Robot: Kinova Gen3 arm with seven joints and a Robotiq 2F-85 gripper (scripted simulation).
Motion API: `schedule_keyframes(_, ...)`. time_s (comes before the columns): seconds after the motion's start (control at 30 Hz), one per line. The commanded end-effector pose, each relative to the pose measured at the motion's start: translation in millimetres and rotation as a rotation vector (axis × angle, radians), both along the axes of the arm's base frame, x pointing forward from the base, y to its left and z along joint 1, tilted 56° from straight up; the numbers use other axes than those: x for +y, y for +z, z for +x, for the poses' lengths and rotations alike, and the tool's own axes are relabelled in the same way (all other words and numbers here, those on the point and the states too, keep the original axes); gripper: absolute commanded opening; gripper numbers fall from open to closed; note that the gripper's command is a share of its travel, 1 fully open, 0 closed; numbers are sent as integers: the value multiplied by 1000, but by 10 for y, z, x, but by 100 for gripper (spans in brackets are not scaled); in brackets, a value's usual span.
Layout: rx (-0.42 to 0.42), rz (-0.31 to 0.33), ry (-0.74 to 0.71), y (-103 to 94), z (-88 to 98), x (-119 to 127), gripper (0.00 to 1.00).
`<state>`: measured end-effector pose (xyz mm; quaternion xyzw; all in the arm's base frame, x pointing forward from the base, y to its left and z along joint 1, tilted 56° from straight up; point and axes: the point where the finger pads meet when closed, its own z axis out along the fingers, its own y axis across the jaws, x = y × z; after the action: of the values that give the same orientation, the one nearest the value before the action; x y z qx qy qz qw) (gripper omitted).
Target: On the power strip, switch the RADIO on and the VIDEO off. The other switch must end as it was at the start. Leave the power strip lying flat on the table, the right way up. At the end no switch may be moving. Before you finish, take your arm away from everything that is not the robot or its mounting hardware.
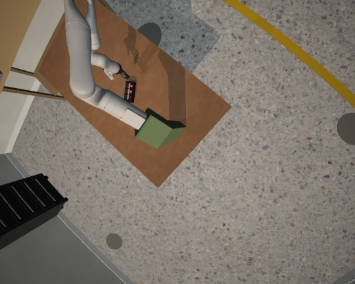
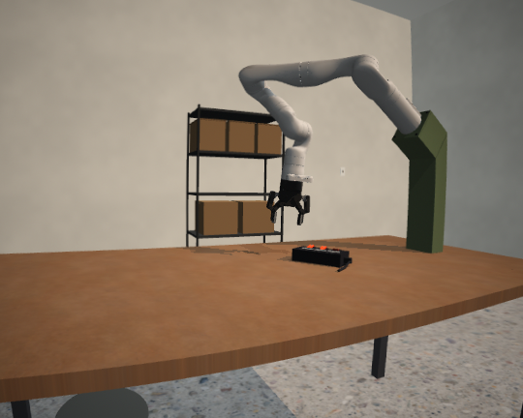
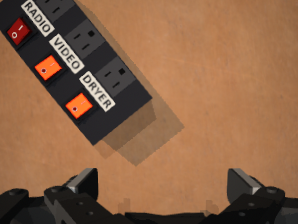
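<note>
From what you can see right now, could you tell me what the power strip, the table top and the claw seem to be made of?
Power strip: likely matte black plastic, evenly dark, without shine, with white labels and red-orange rocker switches.
Table top: wood or wood-look laminate, warm brown with faint grain streaks along its edge.
Claw: probably dark plastic or coated metal, its black fingers catching light on some faces.

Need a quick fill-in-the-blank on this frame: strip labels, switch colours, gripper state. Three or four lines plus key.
1. On the power strip, the label between RADIO and DRYER reads ____.
2. The RADIO switch is dark red, while the other two switches are bright ____.
3. The gripper hangs above the table with its fingers ____.
4. The number of outlets on the strip is ____.

Missing words: VIDEO; orange; open; three
</note>
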<state>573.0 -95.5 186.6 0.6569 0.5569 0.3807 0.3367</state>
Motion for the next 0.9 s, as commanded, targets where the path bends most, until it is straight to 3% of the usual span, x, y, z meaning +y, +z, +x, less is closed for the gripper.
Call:
schedule_keyframes(0.0, 2, 3, 3, -14, -3, 22, 100)
schedule_keyframes(0.37, 13, 37, 4, -166, -83, 161, 100)
schedule_keyframes(0.87, 18, 53, 5, -231, -121, 224, 100)
